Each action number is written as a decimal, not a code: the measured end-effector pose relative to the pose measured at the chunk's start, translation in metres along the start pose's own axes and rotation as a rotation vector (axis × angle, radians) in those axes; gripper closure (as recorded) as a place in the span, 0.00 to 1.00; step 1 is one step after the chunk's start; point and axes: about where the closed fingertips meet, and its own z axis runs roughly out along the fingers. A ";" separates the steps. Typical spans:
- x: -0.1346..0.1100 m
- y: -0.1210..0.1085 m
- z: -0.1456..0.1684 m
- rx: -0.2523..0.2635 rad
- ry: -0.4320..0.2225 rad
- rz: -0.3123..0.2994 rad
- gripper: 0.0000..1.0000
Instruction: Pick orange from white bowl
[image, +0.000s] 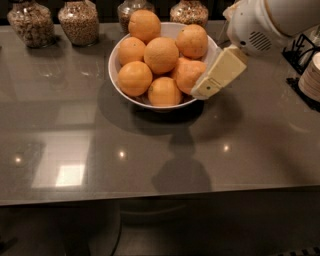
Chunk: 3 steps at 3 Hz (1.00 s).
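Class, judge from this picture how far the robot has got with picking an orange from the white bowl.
Done: the approach; the tool hangs at the right rim of the white bowl. In hand: lining up on the nearest orange, beside its tip; contact cannot be told. Left: gripping, then lifting out; all seven oranges lie in the bowl.

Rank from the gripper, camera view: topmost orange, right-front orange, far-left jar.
The gripper is at the white bowl's right rim.
1. right-front orange, beside it.
2. topmost orange, at the bowl's back.
3. far-left jar, at the back-left corner.
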 end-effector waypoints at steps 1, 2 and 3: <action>-0.011 -0.014 0.030 0.039 0.058 0.048 0.00; -0.012 -0.019 0.056 0.035 0.103 0.085 0.00; -0.008 -0.018 0.077 0.014 0.137 0.111 0.01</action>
